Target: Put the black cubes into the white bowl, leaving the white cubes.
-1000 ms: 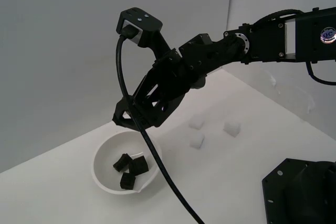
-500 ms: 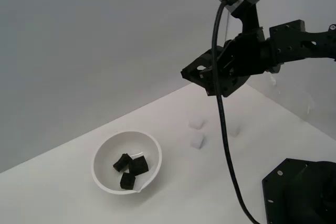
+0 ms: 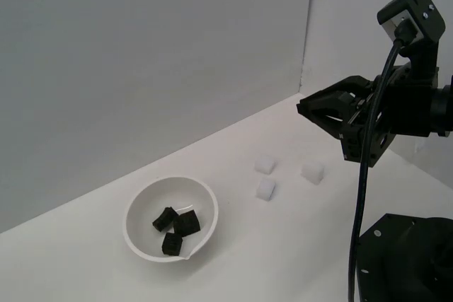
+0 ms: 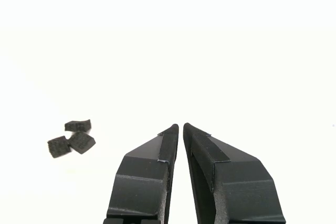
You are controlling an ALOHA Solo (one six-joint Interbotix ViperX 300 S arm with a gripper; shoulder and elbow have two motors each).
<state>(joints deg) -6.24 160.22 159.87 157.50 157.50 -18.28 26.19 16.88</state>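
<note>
Bowl (image 3: 172, 218) upright on counter (image 3: 283, 245), mouth up; three black cubes (image 3: 175, 230) clustered inside, tilted; white cubes (image 3: 265, 188) near it toward exterior view's right; pincer (image 4: 180, 126) aloft, tips almost touching, empty; wrist view blown out, bowl rim unreadable.

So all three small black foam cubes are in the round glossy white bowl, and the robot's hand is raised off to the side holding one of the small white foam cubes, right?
Not quite. The hand holds nothing: the wrist view shows its jaws closed together with no cube between them. The exterior view shows all three small white foam cubes lying on the table. The rest stands: the three small black foam cubes are in the round glossy white bowl, and the hand is raised off to the side.
</note>
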